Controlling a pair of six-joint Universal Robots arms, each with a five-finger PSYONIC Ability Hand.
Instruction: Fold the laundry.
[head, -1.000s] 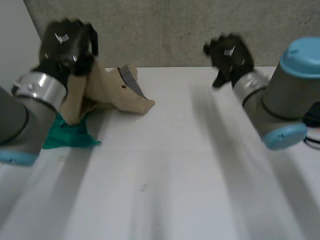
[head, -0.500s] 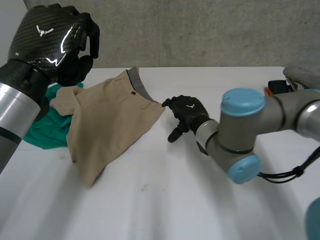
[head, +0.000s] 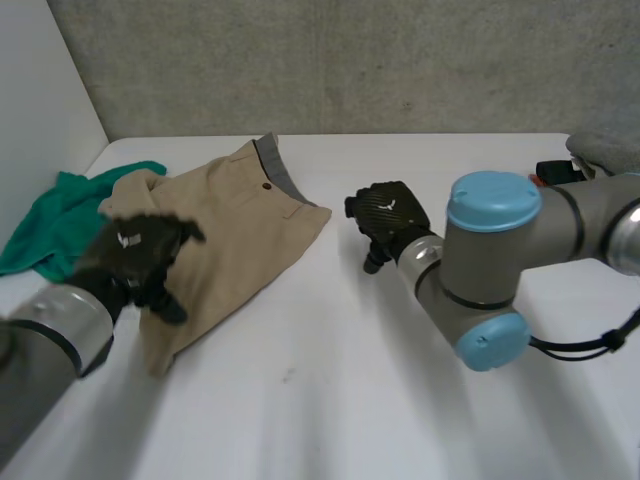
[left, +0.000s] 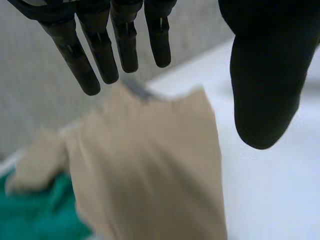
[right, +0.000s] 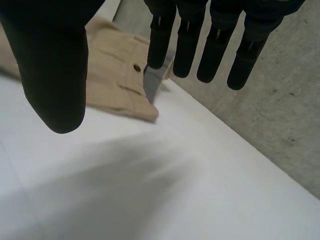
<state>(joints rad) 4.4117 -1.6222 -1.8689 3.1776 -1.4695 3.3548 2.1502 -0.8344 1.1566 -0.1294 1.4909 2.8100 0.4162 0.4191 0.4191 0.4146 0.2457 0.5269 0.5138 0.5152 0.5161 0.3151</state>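
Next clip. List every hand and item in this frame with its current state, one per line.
Beige fabric shorts: spread out on the white table, held by neither hand.
Green crumpled cloth: bunched up at the shorts' far-left corner, untouched.
Left hand: open, fingers straight, over the shorts' near end, holding nothing.
Right hand: open, fingers straight, beside the waistband corner, apart from it.
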